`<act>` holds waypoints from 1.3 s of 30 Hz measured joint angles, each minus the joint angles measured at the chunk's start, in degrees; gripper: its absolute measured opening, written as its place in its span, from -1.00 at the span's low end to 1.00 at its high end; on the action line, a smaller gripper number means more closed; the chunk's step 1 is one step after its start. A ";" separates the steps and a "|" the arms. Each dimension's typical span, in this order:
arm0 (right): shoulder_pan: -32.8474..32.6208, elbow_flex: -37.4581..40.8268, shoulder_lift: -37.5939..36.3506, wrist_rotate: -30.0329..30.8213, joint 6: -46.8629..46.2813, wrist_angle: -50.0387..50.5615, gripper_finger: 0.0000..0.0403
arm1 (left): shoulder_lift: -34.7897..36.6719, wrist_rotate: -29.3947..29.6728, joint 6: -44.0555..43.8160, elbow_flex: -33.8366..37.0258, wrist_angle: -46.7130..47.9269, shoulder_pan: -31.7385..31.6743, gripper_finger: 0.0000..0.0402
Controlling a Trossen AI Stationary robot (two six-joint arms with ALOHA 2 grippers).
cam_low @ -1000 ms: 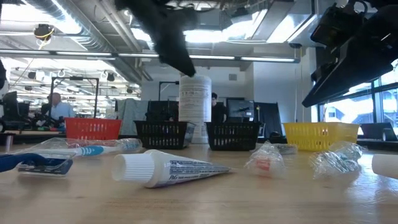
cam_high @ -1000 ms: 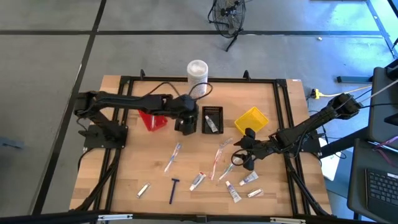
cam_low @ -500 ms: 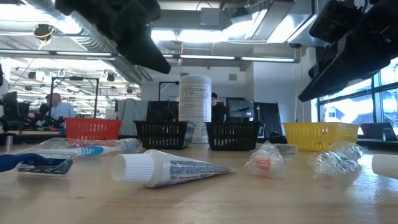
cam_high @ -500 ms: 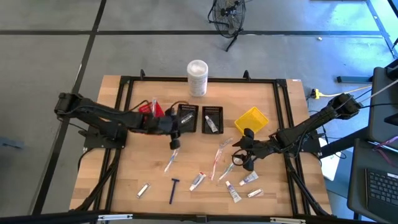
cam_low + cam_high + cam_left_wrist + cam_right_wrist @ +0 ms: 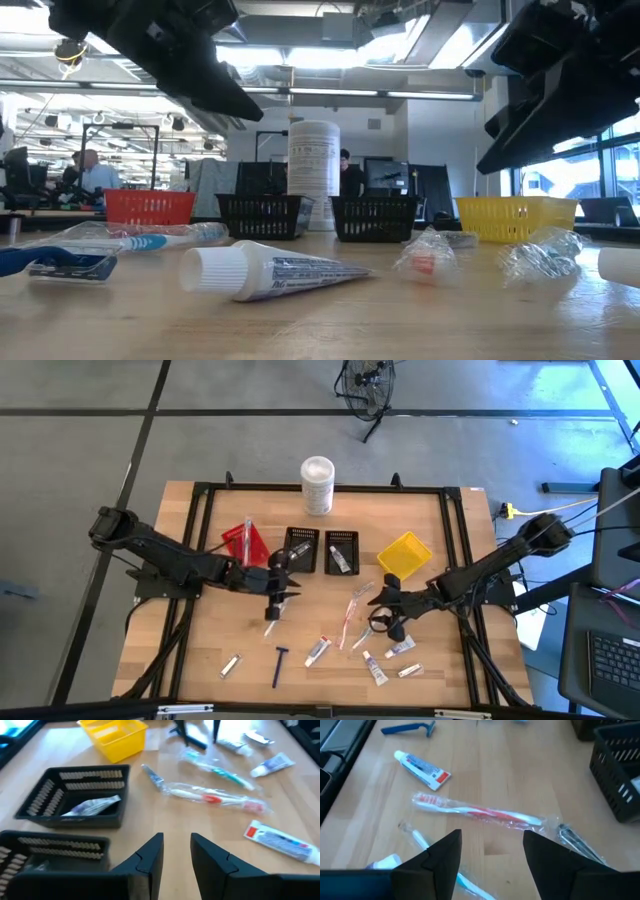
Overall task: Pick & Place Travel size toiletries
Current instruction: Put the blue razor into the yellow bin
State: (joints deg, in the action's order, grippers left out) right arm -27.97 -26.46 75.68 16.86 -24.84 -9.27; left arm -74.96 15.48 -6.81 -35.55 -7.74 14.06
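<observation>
Toiletries lie scattered over the near half of the table (image 5: 210, 650), none of them held. From above, the left gripper (image 5: 276, 586) hangs just in front of the two black bins (image 5: 301, 550), over the upper end of a wrapped toothbrush (image 5: 272, 619). Its own camera shows the fingers (image 5: 151, 855) a little apart with nothing between them, and one black bin (image 5: 75, 796) ahead with a pale packet inside; the nearer bin is cut off at the edge.

The right gripper (image 5: 384, 612) sits low over the cluster right of centre, jaws spread wide and empty. Past its fingers (image 5: 442, 855) lies a red toothbrush (image 5: 477, 811) in clear wrap, a white tube (image 5: 422, 768) beyond it, and the blue razor (image 5: 409, 728) farther off. A second brush (image 5: 420, 840) is half hidden behind one finger.

Along the front edge sit more tubes (image 5: 317, 651) and a sachet (image 5: 231, 665), too small from above to read. From table height both arms are only dark shapes overhead; a tube (image 5: 270, 272) lies closest, with crumpled wrappers (image 5: 428, 256) beside it. The yellow bin (image 5: 404, 554) and red bin (image 5: 245, 544) stand farther back, the red one in full view below the left arm.
</observation>
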 joint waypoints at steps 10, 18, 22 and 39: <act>-0.52 0.00 3.16 -3.40 0.34 -3.89 0.04 | 0.00 -0.17 0.07 1.66 -2.90 0.00 -0.54; -2.58 0.00 3.75 -4.47 0.79 -5.36 -0.03 | 0.00 4.80 -3.38 1.66 -2.96 -0.02 -0.54; -3.63 -0.46 3.75 -4.46 0.01 -5.20 -0.07 | 0.00 7.46 -3.85 1.66 -2.78 -0.02 -0.54; -4.13 -9.34 3.75 -4.29 4.72 -1.01 -0.14 | -0.04 14.89 -4.20 1.66 -2.78 -0.03 -0.54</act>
State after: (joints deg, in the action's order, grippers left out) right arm -32.10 -35.80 79.44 12.57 -20.13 -10.28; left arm -75.00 30.38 -11.00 -33.89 -10.52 14.04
